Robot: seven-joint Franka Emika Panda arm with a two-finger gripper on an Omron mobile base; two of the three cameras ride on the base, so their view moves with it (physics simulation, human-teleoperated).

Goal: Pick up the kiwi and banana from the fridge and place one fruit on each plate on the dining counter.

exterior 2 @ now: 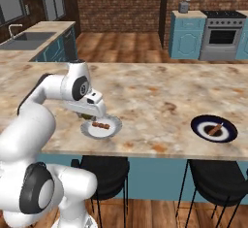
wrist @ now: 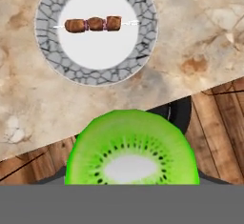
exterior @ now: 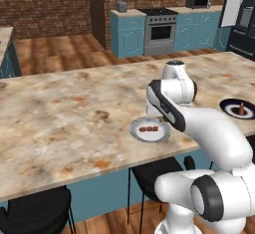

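Fingers [exterior 2: 88, 117] holding kiwi [wrist: 132, 149] just above grey plate [wrist: 47, 61] w/ skewer [wrist: 94, 24] on counter [exterior: 60, 113].

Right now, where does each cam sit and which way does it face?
Left base view: behind the arm's left, facing over the counter toward the stove; arm lower right.
Right base view: behind its right, facing the counter and sink; arm lower left.
Hand view: on the hand, looking down past the kiwi at the grey plate.
All three share the grey plate; both base views share the dark plate.
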